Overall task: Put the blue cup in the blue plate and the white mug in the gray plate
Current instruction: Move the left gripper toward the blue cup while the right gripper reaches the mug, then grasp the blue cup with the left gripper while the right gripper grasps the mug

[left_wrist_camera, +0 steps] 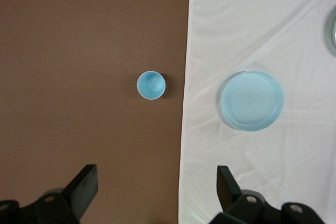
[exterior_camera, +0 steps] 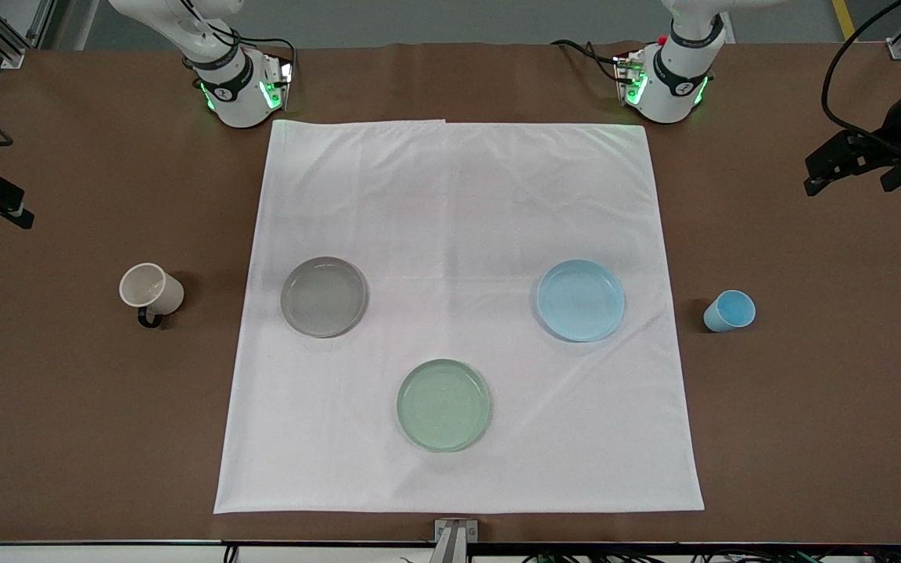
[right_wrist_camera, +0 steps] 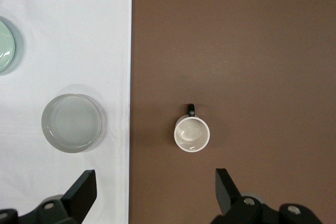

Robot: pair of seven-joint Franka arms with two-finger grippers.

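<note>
The blue cup (exterior_camera: 730, 310) stands upright on the brown table at the left arm's end, beside the white cloth; it also shows in the left wrist view (left_wrist_camera: 151, 85). The blue plate (exterior_camera: 580, 300) (left_wrist_camera: 251, 100) lies on the cloth next to it. The white mug (exterior_camera: 151, 290) (right_wrist_camera: 192, 133), with its black handle, stands on the brown table at the right arm's end. The gray plate (exterior_camera: 324, 296) (right_wrist_camera: 71, 123) lies on the cloth beside it. My left gripper (left_wrist_camera: 156, 174) hangs open and empty, high over the cloth's edge. My right gripper (right_wrist_camera: 156, 177) hangs open and empty, high over the table.
A pale green plate (exterior_camera: 443, 405) lies on the white cloth (exterior_camera: 458, 195), nearer to the front camera than the other two plates. The cloth covers the table's middle, with brown table (exterior_camera: 67, 407) at both ends. Both arm bases stand at the table's back edge.
</note>
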